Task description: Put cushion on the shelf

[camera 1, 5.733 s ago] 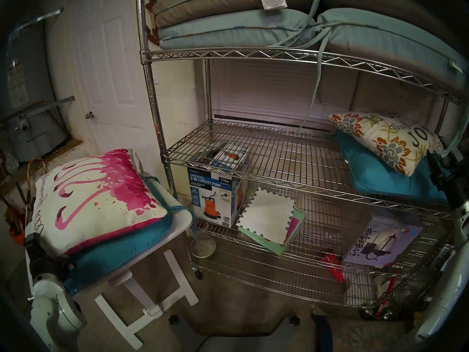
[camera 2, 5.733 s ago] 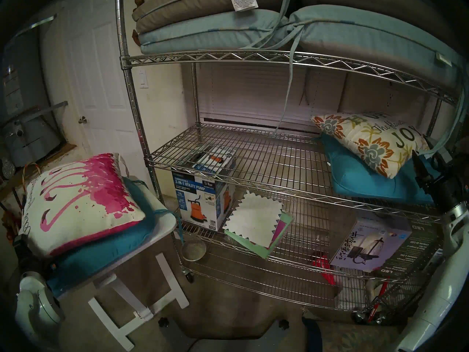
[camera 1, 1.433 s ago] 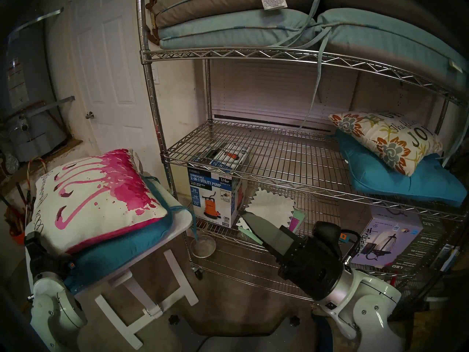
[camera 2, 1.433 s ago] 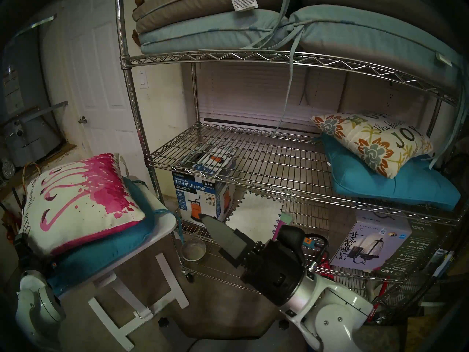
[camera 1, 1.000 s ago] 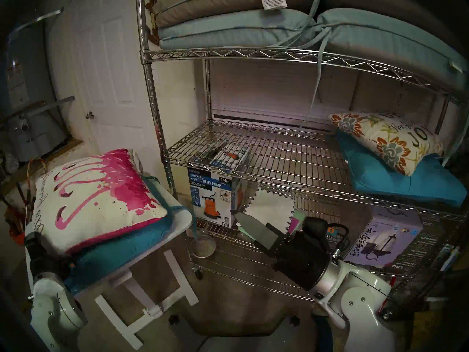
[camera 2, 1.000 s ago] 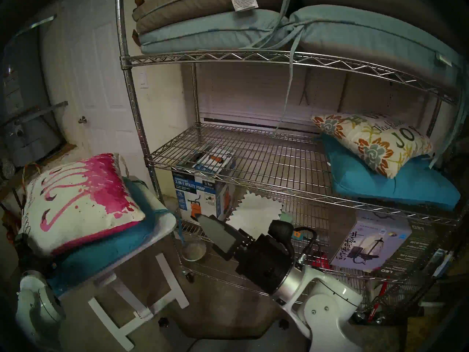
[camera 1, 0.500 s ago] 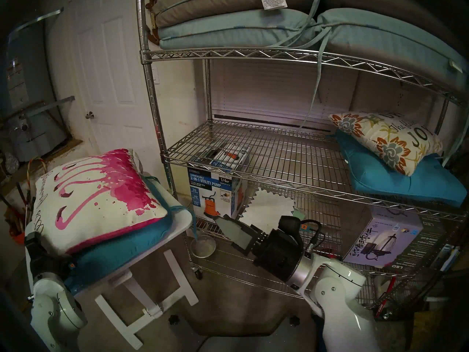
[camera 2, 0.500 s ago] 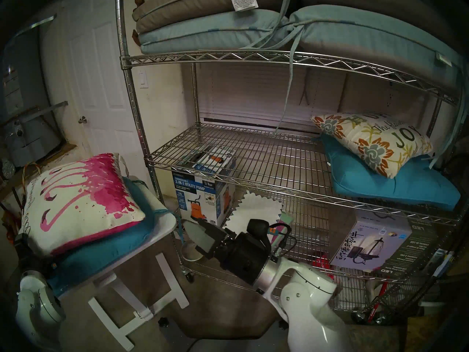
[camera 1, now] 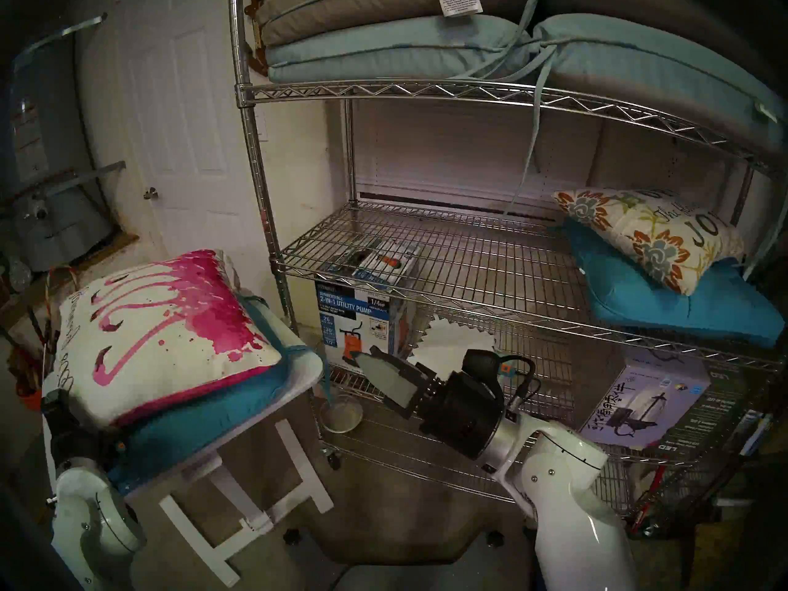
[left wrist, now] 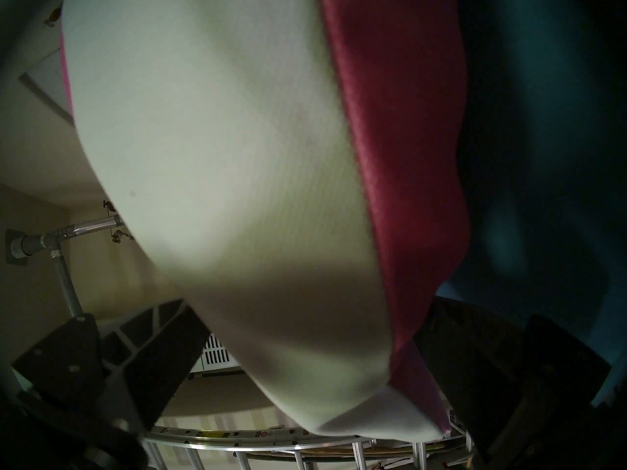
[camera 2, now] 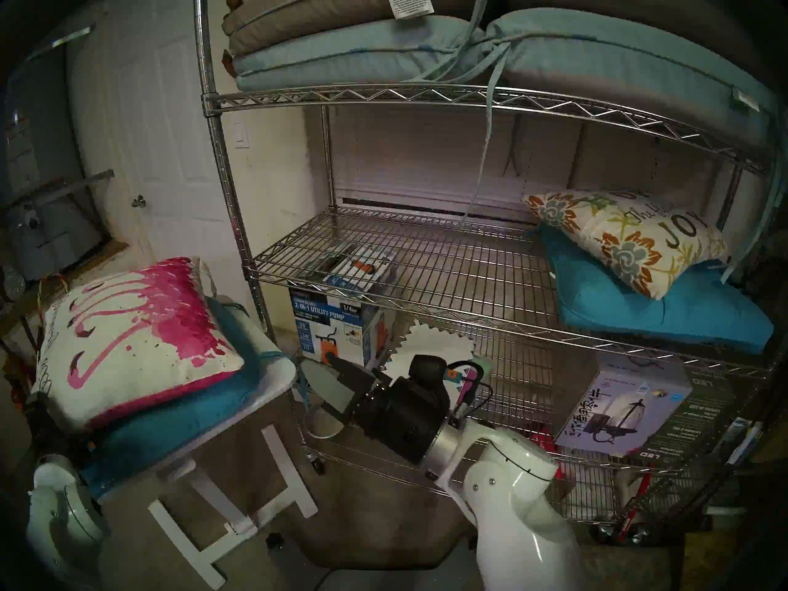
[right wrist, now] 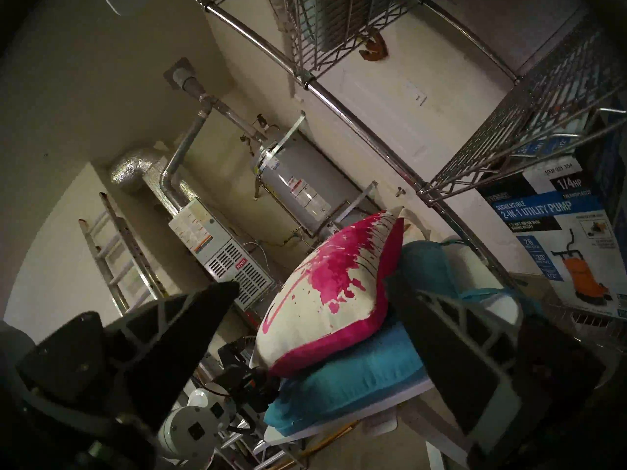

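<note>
A white cushion (camera 1: pixel 162 334) with pink flamingo print lies on top of a teal cushion (camera 1: pixel 200 419) on a small white folding table (camera 1: pixel 305 374) at the left. The chrome wire shelf (camera 1: pixel 447 261) stands to its right, the left part of its middle tier bare. My left gripper (camera 1: pixel 59 406) sits at the cushion's near left corner; in the left wrist view that corner (left wrist: pixel 339 374) lies between its spread fingers (left wrist: pixel 163 357), open. My right gripper (camera 1: pixel 366 354) hangs open just right of the table edge, pointing at the cushion (right wrist: pixel 325 289).
A floral "JOY" cushion (camera 1: pixel 652 236) rests on a teal cushion (camera 1: pixel 682 308) at the right of the middle tier. Below are a utility pump box (camera 1: pixel 362 321), papers (camera 1: pixel 452 343) and a lantern box (camera 1: pixel 648 402). A glass bowl (camera 1: pixel 341 413) sits on the lower tier's left corner. Flat seat cushions (camera 1: pixel 383 53) fill the top tier.
My right arm has swung left from the shelf's right end, across the lower tier, to the table's right edge. The left gripper and the cushions have stayed put.
</note>
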You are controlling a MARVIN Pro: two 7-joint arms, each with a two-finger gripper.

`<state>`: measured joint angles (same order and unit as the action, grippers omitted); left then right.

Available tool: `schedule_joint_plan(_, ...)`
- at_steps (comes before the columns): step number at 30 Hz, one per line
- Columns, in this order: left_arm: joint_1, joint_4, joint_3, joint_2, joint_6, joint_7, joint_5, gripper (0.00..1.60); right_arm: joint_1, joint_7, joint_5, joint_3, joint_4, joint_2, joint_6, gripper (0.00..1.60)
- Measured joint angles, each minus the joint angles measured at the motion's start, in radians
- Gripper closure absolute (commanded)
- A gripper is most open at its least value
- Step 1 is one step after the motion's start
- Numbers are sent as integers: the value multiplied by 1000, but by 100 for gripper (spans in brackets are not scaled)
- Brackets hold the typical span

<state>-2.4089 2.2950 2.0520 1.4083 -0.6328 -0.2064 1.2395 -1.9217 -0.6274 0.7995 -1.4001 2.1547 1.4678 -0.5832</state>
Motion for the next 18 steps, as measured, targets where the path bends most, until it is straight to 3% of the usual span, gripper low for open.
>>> schedule_joint_plan(7,0,0,0,1,1,0,1,0,21,-8,-5,9,-24,0,9,0)
schedule_joint_plan(18,0,0,1,3,3,0,2,0,135,-14,-79,56,-172,28,29,0)
